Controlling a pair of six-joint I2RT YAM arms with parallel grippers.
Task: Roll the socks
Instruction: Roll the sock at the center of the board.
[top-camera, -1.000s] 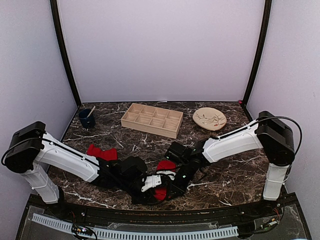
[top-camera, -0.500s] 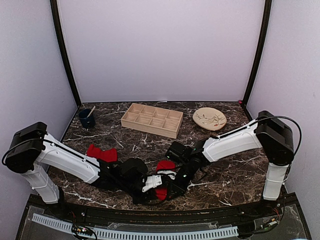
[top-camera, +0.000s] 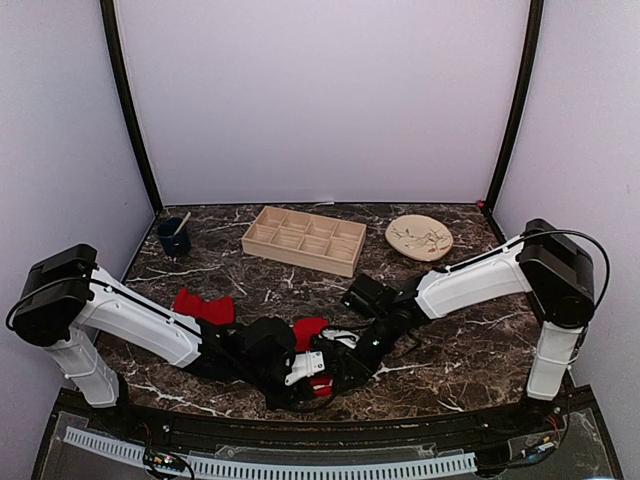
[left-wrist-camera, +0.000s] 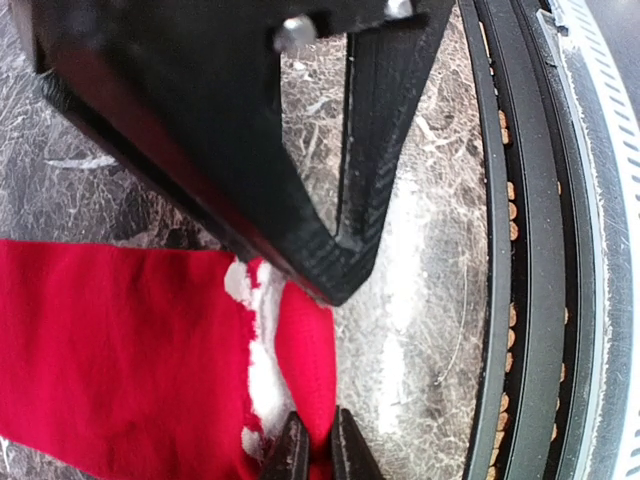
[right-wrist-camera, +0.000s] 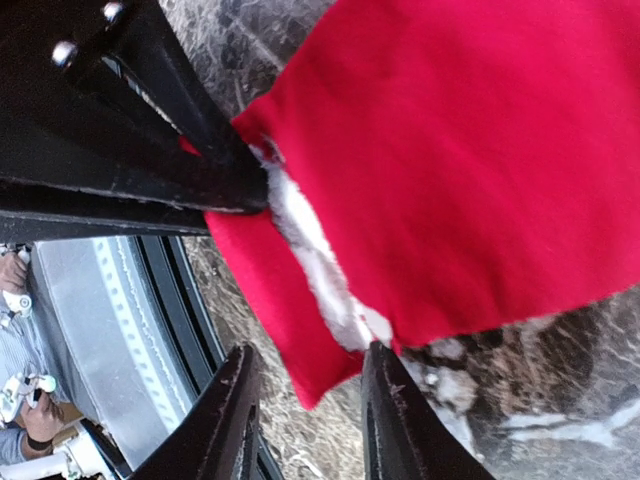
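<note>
One red sock (top-camera: 308, 329) with a white lining lies near the table's front edge, between both grippers. My left gripper (left-wrist-camera: 317, 440) is shut on a fold of that sock's (left-wrist-camera: 120, 350) open edge. My right gripper (right-wrist-camera: 312, 352) is open, and the sock's corner (right-wrist-camera: 300, 320) lies loose between its fingers (right-wrist-camera: 395, 420). In the top view the left gripper (top-camera: 316, 373) and right gripper (top-camera: 346, 368) nearly touch. A second red sock (top-camera: 203, 306) lies flat to the left, beyond the left arm.
A wooden compartment tray (top-camera: 304, 239) stands at the back middle, a beige plate (top-camera: 419, 238) at the back right and a dark blue cup (top-camera: 174, 237) with a stick at the back left. The table's black front rail (left-wrist-camera: 520, 300) runs close beside the grippers.
My right gripper has opened and let go of the sock. My left gripper has closed on the sock's edge. The sock's visible part has shifted a little left.
</note>
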